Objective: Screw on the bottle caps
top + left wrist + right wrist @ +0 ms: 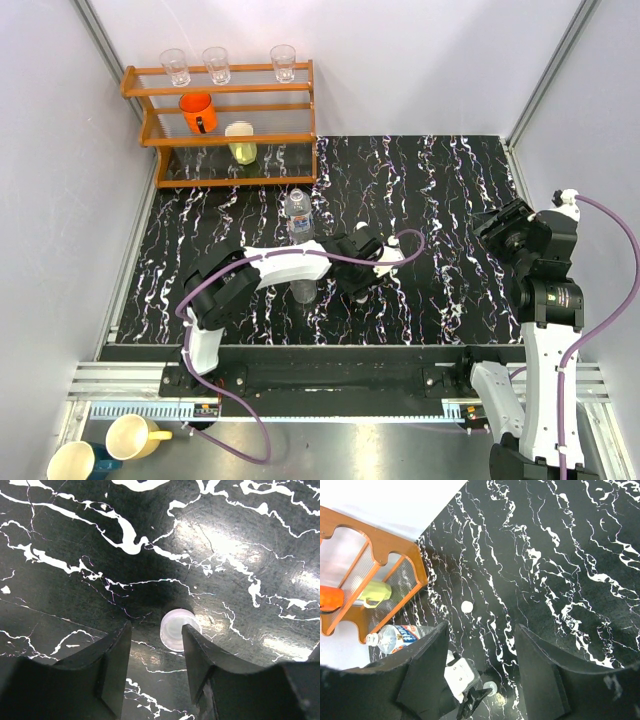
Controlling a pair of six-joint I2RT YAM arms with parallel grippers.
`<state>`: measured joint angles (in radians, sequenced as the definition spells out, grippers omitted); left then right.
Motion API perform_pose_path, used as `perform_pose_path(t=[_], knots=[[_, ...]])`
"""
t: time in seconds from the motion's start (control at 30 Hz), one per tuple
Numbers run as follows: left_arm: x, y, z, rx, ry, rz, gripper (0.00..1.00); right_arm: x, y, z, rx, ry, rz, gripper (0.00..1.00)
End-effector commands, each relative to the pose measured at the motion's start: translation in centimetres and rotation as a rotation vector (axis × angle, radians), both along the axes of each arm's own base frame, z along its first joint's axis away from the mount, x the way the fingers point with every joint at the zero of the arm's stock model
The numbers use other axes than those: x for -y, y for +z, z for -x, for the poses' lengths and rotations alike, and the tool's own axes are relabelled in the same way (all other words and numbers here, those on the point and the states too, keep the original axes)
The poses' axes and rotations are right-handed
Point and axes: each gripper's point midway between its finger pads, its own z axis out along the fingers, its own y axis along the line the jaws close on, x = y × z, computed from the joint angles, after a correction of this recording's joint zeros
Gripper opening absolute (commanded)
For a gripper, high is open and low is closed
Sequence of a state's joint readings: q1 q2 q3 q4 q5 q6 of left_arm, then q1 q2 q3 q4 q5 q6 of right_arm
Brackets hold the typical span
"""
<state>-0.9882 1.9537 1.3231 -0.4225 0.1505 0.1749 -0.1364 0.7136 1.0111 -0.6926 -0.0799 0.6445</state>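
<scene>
**Left jaws astride a cap on the tabletop; right jaws empty**

I find the left gripper point(156, 630) low over the black marbled tabletop point(450, 200), near its middle. Its jaws stand partly open. A white bottle cap point(177, 627) lies on the tabletop between the two fingertips. It sits close against the right-hand finger point(200, 655), with a clear gap to the other finger. I see no clamp on it.

The right gripper point(481, 627) is raised at the right side of the tabletop, well apart from the work. Its jaws are parted and nothing sits between them.

A second cap point(466, 606) rests on the bare tabletop beyond the left gripper, apart from it.

The labelled bottle point(298, 215) stands upright just behind the left arm, its neck uncapped. A second clear bottle point(303, 290) shows at the near edge of that arm, partly hidden by it. I cannot tell the state of its neck.

At the far left corner stands a wooden rack point(225, 150). It carries an orange cup point(198, 112), a yellow cup point(240, 142) and three clear glasses point(216, 62) along the top.
</scene>
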Motion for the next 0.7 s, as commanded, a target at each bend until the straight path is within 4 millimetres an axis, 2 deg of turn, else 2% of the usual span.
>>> perform_pose_path(t=[0.0, 0.3, 0.47, 0.67], knots=[[0.82, 0.21, -0.65, 0.037, 0.014, 0.024, 0.46, -0.87, 2.13, -0.19, 0.069, 0.048, 0.001, 0.64], [0.64, 0.34, -0.87, 0.062, 0.017, 0.028, 0.42, -1.44, 1.50, -0.27, 0.069, 0.079, -0.008, 0.63], [0.70, 0.83, -1.26, 0.088, 0.022, 0.033, 0.20, -1.59, 1.42, -0.27, 0.074, 0.089, -0.009, 0.63], [0.40, 0.30, -0.57, 0.074, 0.014, 0.026, 0.19, -1.66, 1.41, -0.30, 0.074, 0.094, -0.008, 0.63]])
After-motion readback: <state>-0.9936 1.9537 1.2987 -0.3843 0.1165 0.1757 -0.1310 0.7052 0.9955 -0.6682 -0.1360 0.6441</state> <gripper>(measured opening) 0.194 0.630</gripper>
